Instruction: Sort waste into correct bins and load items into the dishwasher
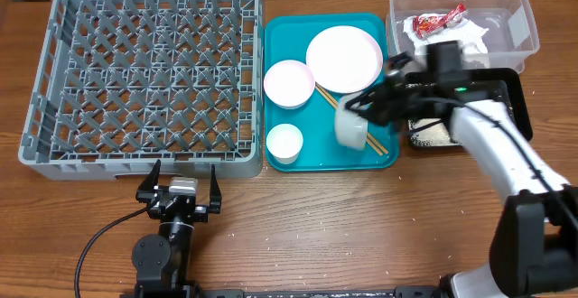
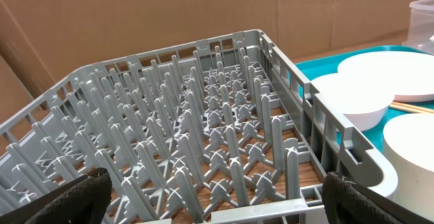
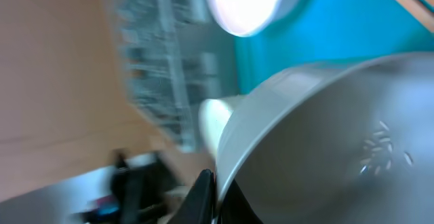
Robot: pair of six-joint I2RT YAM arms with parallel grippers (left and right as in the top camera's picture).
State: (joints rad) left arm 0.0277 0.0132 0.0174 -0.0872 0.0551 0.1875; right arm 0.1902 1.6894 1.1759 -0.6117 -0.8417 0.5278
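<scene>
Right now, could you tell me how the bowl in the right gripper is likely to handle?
The bowl looks rigid and glossy, so probably slippery. The right gripper pinches only its rim while it tilts, so it may swing. Rice grains inside could spill.

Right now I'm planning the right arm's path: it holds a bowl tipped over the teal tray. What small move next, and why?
Probably lower the bowl onto the teal tray and let go. Only a few rice grains cling inside it, the black tray already holds rice, and the right fingers grip the bowl's rim. The rack can wait.
</scene>
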